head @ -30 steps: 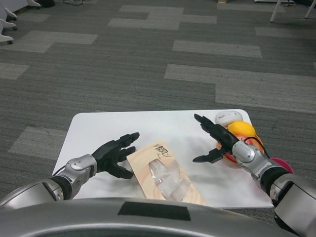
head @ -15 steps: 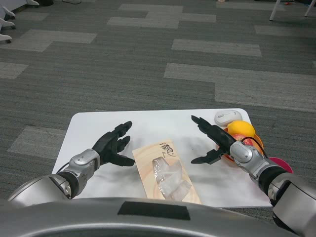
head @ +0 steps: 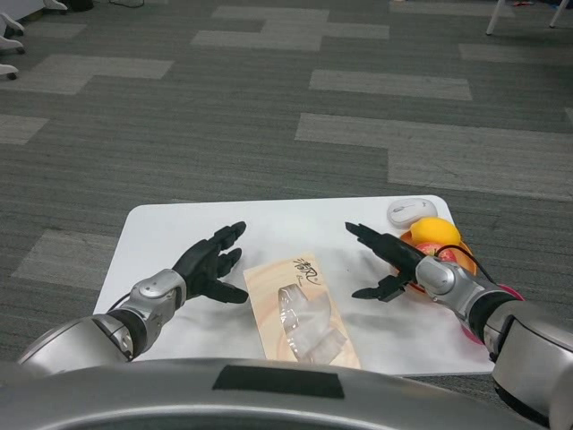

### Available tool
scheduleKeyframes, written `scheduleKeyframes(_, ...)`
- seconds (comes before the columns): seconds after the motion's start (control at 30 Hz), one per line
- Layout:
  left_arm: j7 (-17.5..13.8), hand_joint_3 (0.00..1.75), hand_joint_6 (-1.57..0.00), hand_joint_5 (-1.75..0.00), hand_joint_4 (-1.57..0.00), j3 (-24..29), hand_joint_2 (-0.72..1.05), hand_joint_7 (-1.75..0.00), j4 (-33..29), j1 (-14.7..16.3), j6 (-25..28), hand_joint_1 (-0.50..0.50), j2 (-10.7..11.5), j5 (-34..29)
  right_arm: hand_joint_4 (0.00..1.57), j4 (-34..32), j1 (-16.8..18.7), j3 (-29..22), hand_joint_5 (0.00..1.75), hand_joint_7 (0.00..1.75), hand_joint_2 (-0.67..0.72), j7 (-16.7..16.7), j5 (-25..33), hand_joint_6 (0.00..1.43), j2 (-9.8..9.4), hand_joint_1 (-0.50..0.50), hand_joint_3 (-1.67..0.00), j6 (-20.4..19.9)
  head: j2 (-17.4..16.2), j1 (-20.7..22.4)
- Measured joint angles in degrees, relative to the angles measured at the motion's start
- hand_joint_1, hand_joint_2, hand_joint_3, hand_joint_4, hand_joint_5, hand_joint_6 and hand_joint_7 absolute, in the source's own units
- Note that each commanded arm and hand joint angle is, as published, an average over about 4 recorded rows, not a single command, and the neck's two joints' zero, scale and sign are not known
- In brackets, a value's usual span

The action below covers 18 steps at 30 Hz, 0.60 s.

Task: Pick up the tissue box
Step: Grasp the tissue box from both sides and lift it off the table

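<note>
Currently tissue box [head: 300,309] lies flat at lower centre of the bench [head: 179,224], not yet grasped. Left hand [head: 208,264] sits just beside its left edge, fingers apart, empty. Right hand [head: 387,260] is right of centre, fingers spread, empty, farther from the box. Risk: uneven closing pushes the box sideways or skews it; right forearm could nudge the orange fruit [head: 433,233] nearby.

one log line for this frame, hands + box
left hand: open, left of tissue box | right hand: open, right of it | box: flat on table, not yet grasped

Wood-grain tissue box [head: 300,309], glossy clear plastic opening.
</note>
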Motion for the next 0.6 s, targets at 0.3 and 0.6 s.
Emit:
scheduleKeyframes(0.3,-2.3,0.11,0.00,0.00,-0.04,-2.1,1.05,0.00,0.0,-0.7,1.4,0.50,1.8,1.8,0.00,1.7,-0.6,3.2,0.00,0.00,-0.54,-0.9,0.0,0.00,0.93,-0.42,-0.63,0.0,-0.5,-0.4)
scheduleKeyframes(0.6,-4.4,0.17,0.00,0.00,-0.03,-4.5,1.05,0.00,-0.2,-2.2,2.1,0.50,3.7,6.1,0.00,2.1,-0.7,4.5,0.00,0.00,-0.54,-1.1,-0.2,0.00,2.80,-0.42,-0.63,0.0,-0.5,-0.4)
